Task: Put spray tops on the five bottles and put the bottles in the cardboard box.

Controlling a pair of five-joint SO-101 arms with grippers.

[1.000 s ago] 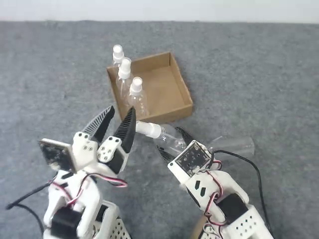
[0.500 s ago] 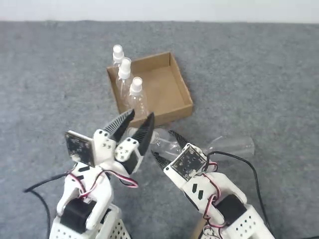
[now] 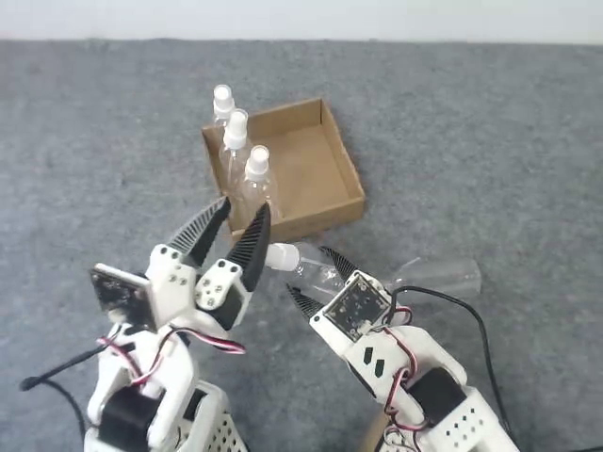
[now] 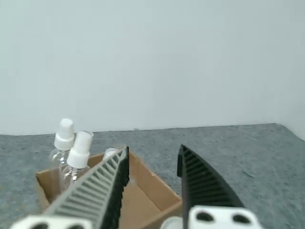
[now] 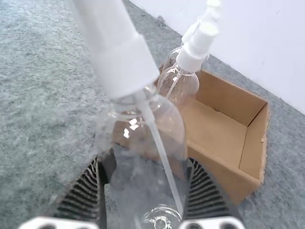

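Note:
My right gripper [image 3: 309, 273] is shut on a clear bottle [image 3: 322, 272] that carries a white spray top [image 3: 281, 255], tilted toward the cardboard box [image 3: 325, 179]. In the right wrist view the bottle [image 5: 143, 138] sits between the ribbed fingers [image 5: 86, 191]. My left gripper [image 3: 243, 209] hangs open just left of that spray top, with nothing between its fingers [image 4: 100, 186]. Three capped bottles [image 3: 236, 130] stand along the left wall of the box [image 4: 143, 195]. Another clear bottle [image 3: 441, 276] lies on its side on the carpet to the right.
Grey carpet [image 3: 490, 141] covers the table. The right half of the box floor [image 3: 311, 165] is bare. A black cable [image 3: 471, 315] runs beside the right arm near the lying bottle.
The left gripper swung right toward the held bottle's spray top, then drew back to the left and stands open. The right gripper shifted slightly left with its bottle.

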